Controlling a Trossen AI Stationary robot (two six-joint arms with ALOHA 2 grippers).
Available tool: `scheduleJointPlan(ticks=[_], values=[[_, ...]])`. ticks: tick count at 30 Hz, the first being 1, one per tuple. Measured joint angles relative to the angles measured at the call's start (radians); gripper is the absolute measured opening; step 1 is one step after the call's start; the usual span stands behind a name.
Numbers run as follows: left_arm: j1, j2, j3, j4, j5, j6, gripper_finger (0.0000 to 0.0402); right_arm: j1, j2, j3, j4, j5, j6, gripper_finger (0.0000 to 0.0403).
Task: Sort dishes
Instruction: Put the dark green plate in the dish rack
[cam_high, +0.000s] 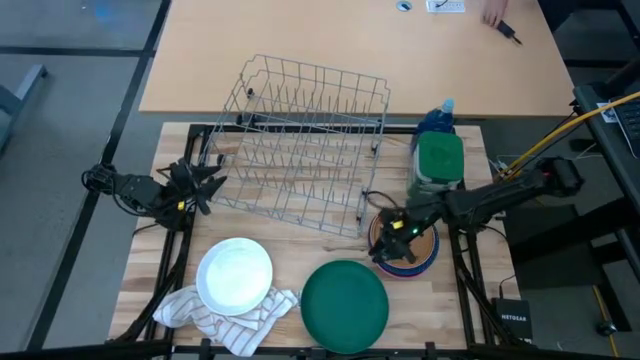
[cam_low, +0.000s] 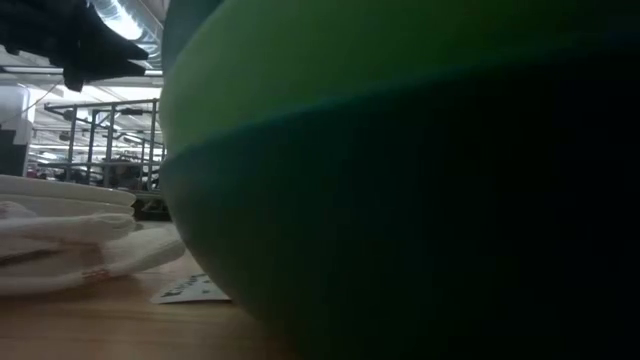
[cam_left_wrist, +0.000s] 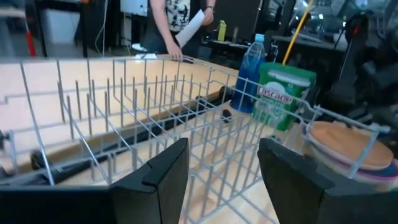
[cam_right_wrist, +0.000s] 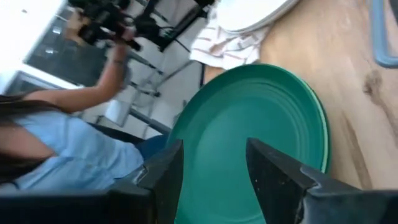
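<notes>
Two grippers, left gripper (cam_left_wrist: 217, 177) and right gripper (cam_right_wrist: 211, 177), gape released above the wooden table (cam_high: 300, 255).

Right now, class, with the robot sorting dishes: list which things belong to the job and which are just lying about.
Job: dark green plate; white plate; stacked dishes; wire dish rack.
Lying about: striped cloth; green-lidded container; blue bottle.

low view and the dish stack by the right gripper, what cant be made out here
- Low view: the dark green plate fills most of the picture and hides the right gripper.
- High view: the right gripper covers the dish stack, so its count and colours are unclear.
- Left wrist view: rack wires cross the same stack.
</notes>
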Motion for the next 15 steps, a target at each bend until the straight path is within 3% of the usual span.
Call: scheduleJointPlan(ticks=[8, 15], values=[[0.000, 0.000, 0.000, -0.002, -0.001, -0.044, 0.0184, 0.088, 0.198, 0.228, -0.375, 0.175, -0.001, 0.0179], [0.000, 0.000, 0.000, -0.005, -0.001, -0.089, 0.0184, 0.125, 0.370, 0.370, -0.523, 0.242, -0.001, 0.0179]])
